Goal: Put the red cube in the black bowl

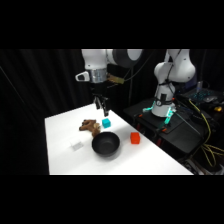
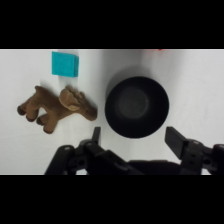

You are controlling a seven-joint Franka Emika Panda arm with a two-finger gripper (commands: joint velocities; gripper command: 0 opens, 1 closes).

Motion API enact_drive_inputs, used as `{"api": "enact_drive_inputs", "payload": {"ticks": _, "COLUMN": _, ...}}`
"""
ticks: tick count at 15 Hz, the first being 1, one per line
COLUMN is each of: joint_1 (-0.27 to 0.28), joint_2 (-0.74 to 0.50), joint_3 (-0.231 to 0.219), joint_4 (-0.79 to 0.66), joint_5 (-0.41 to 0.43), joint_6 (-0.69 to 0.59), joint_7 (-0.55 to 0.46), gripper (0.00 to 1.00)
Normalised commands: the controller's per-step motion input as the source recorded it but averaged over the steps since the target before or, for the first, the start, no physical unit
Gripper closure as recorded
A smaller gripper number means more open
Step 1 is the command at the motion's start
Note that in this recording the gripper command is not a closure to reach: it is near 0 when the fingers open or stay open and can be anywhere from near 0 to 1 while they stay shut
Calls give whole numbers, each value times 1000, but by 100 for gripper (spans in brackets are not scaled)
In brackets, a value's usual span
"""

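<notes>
Above the table's far half, the gripper (image 1: 101, 105) hangs in the air with its jaws spread wide and nothing between them; in the wrist view its two fingers (image 2: 178, 141) stand well apart, framing the lower rim of the black bowl (image 2: 136, 106). Below the gripper, the bowl sits upright and empty on the white table (image 1: 70, 162). Just beside the bowl, on its far side in the side view, lies a brown lumpy object (image 1: 89, 127), and a cyan cube (image 1: 106, 122) rests near that object, apart from the bowl. To the bowl's other side, toward the arm's base, the red cube (image 1: 134, 138) sits on the table close to the bowl but not touching it, well away from the open fingers.
</notes>
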Motion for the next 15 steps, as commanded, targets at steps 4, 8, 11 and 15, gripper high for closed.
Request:
{"api": "enact_drive_inputs", "payload": {"ticks": 4, "joint_1": 43, "joint_2": -105, "joint_3": -3, "joint_4": -146, "joint_5": -86, "joint_6": 127, "joint_7": 211, "gripper": 0}}
{"api": "enact_drive_inputs", "payload": {"ticks": 8, "joint_1": 76, "joint_2": -354, "joint_3": 13, "joint_4": -495, "joint_5": -133, "joint_6": 323, "joint_7": 444, "gripper": 0}}
{"api": "enact_drive_inputs", "payload": {"ticks": 11, "joint_1": 66, "joint_2": -450, "joint_3": 36, "joint_4": -601, "joint_5": -87, "joint_6": 315, "joint_7": 448, "gripper": 0}}
{"api": "enact_drive_inputs", "payload": {"ticks": 15, "joint_1": 61, "joint_2": -475, "joint_3": 82, "joint_4": -537, "joint_5": -36, "joint_6": 218, "joint_7": 455, "gripper": 0}}
